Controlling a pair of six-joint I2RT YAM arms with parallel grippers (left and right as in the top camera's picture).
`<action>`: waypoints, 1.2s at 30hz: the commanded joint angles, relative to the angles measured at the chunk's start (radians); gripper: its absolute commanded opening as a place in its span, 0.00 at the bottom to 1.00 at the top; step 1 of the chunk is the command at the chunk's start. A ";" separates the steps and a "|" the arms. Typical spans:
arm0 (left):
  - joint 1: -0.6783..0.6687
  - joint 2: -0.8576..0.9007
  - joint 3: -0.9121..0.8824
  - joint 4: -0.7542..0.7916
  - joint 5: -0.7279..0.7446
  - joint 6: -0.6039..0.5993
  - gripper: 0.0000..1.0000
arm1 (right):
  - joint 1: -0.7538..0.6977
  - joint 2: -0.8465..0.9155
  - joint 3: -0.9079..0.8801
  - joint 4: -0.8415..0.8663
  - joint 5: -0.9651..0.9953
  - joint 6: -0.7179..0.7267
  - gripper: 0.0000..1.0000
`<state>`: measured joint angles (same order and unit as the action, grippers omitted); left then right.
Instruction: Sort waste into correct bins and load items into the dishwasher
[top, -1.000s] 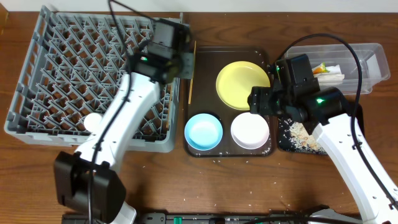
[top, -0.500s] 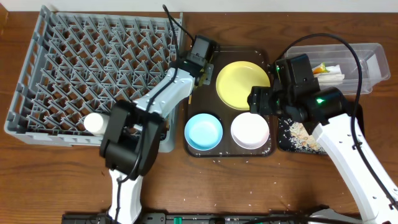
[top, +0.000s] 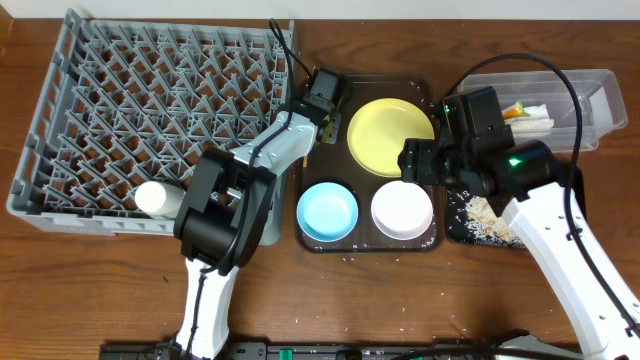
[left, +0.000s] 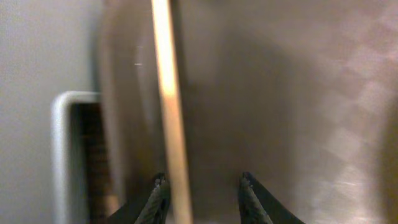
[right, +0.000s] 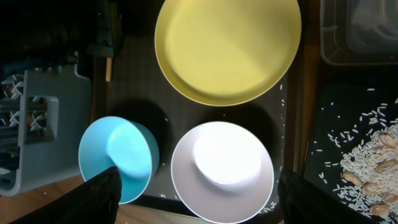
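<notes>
Chopstick retrieval looks like the step in hand: the left gripper hangs low over the left edge of the brown serving tray, its jaws apart and empty, with one thin wooden stick lying flat on the tray and running just inside the left finger rather than midway between the two. The wrist view is blurred, and I cannot tell whether a second stick lies alongside. Closing from here could nudge the stick sideways so it rolls out of the grip, or pinch it at the fingertip alone so that it swivels on lifting. The tray's raised lip and the wall of the grey dish rack stand just beside, so a swinging stick might catch on them. The right gripper, also spread wide, hovers above the white bowl, near the yellow plate and blue bowl.
</notes>
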<state>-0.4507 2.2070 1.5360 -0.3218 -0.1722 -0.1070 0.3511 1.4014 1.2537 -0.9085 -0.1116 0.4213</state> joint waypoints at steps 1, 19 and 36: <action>0.003 0.034 0.002 -0.018 0.175 -0.011 0.34 | 0.003 0.006 0.005 0.000 0.009 0.013 0.78; 0.003 -0.085 0.002 -0.071 0.206 -0.039 0.08 | 0.003 0.006 0.005 -0.001 0.008 0.031 0.77; 0.103 -0.528 -0.011 -0.486 -0.039 -0.040 0.08 | 0.003 0.006 0.005 -0.002 0.008 0.031 0.77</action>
<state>-0.3977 1.6379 1.5398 -0.7773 -0.1394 -0.1379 0.3511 1.4014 1.2537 -0.9092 -0.1116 0.4408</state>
